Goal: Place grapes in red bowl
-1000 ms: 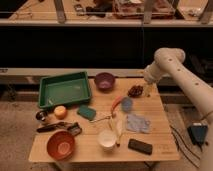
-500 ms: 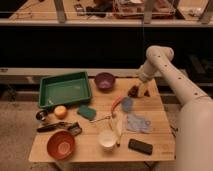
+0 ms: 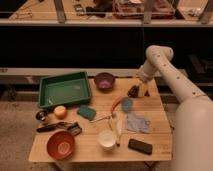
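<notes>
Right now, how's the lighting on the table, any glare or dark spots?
Camera view: warm, dim light across the table, no glare; the background behind is nearly black; the grapes look dark beside the gripper near the table's far edge.

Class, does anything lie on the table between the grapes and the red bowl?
Yes. Between the grapes, beside the gripper at far right, and the red bowl at near left lie a carrot-like piece and a green sponge.

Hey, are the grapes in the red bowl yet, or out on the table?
Out. The grapes are at the table's far right, beside the tool; the red bowl sits near-left, holding none.
</notes>
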Motion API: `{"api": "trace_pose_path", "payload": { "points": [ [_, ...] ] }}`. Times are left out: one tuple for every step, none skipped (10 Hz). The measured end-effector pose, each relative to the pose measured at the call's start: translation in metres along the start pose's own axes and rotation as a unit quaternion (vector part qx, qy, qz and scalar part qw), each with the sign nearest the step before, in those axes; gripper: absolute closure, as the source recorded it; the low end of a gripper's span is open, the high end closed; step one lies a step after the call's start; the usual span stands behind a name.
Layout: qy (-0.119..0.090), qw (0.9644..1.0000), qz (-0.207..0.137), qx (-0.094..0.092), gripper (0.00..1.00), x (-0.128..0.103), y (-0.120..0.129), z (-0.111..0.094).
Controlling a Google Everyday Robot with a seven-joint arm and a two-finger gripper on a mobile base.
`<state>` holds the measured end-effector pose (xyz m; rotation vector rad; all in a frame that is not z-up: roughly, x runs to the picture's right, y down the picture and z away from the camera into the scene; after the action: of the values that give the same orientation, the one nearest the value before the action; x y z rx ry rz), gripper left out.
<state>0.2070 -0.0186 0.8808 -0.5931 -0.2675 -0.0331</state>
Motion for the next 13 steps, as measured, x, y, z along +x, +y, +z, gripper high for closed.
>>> {"api": "trace_pose_path", "payload": {
  "points": [
    [0.003, 1.0000, -0.002, -0.007, 0.20, 0.000, 0.001, 0.004],
    [0.007, 0.9999, 0.000, -0.010, 0.20, 0.002, 0.003, 0.005],
    [0.013, 0.9998, 0.003, -0.012, 0.20, 0.004, 0.005, 0.006],
    [0.020, 0.9997, 0.006, -0.013, 0.20, 0.005, 0.007, 0.008],
    [0.029, 0.9994, 0.010, -0.013, 0.20, 0.005, 0.009, 0.010],
    [0.041, 0.9990, 0.015, -0.013, 0.20, 0.007, 0.012, 0.012],
    [0.055, 0.9982, 0.018, -0.014, 0.20, 0.008, 0.016, 0.012],
    [0.058, 0.9979, 0.021, -0.016, 0.20, 0.010, 0.017, 0.015],
    [0.058, 0.9979, 0.022, -0.017, 0.20, 0.010, 0.018, 0.018],
    [0.058, 0.9979, 0.023, -0.018, 0.20, 0.010, 0.018, 0.021],
    [0.057, 0.9978, 0.028, -0.019, 0.20, 0.013, 0.019, 0.025],
    [0.055, 0.9978, 0.030, -0.019, 0.20, 0.013, 0.019, 0.027],
    [0.052, 0.9979, 0.033, -0.019, 0.20, 0.014, 0.019, 0.029]
  ]
}}
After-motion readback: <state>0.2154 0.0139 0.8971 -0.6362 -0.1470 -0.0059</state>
